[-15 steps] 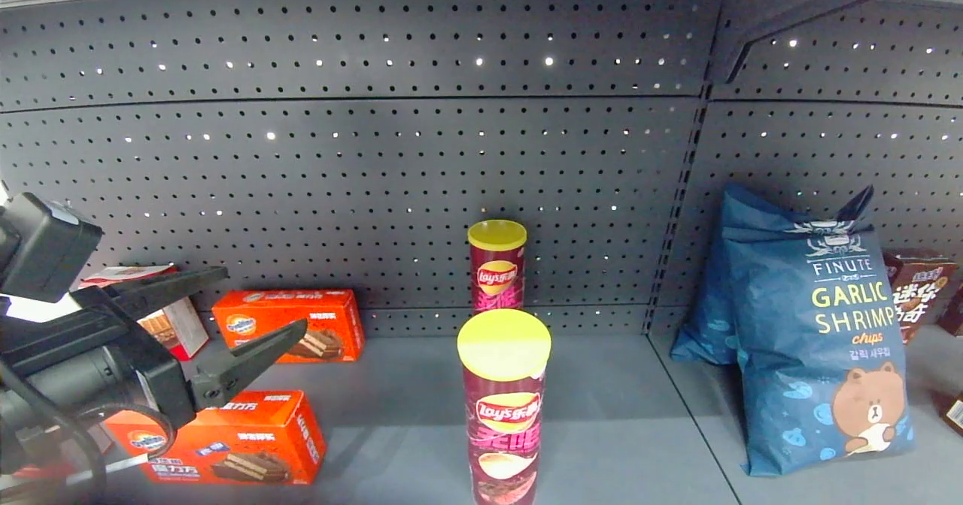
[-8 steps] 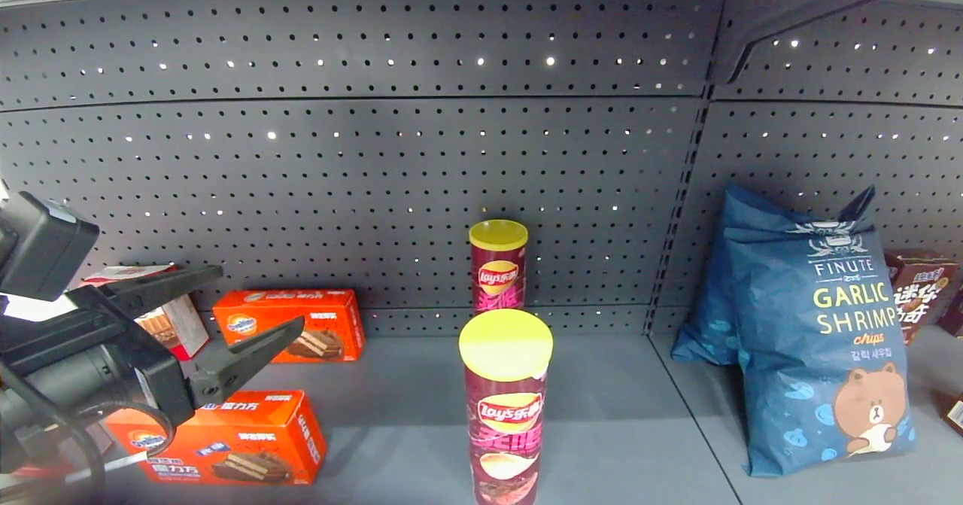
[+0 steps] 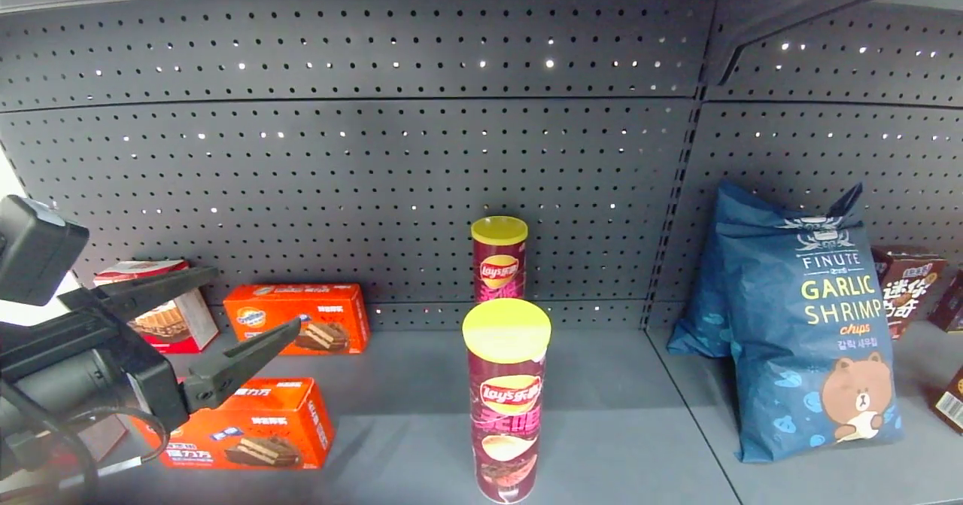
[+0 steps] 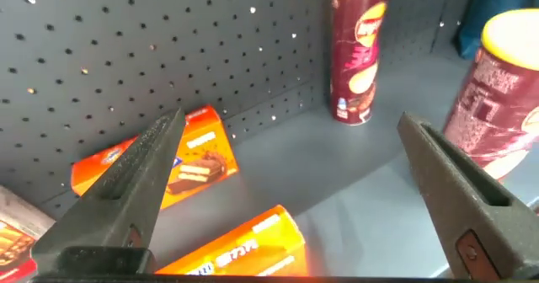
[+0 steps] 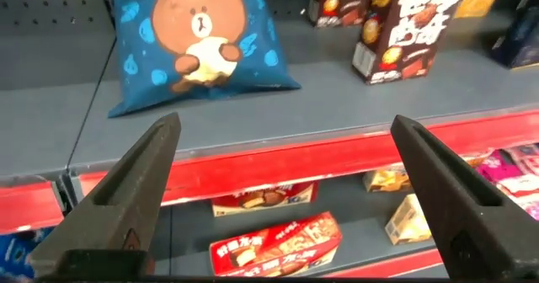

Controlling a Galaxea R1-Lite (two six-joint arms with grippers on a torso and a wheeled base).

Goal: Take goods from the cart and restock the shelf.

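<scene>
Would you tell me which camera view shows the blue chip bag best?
The head view: the blue chip bag stands there whole on the shelf. The right wrist view catches its lower part with the bear, and the left wrist view what looks like a blue sliver at the frame's edge.

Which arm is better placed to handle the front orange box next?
Left, probably: the left gripper hangs open close above the front orange box; the right gripper faces the blue chip bag.
</scene>
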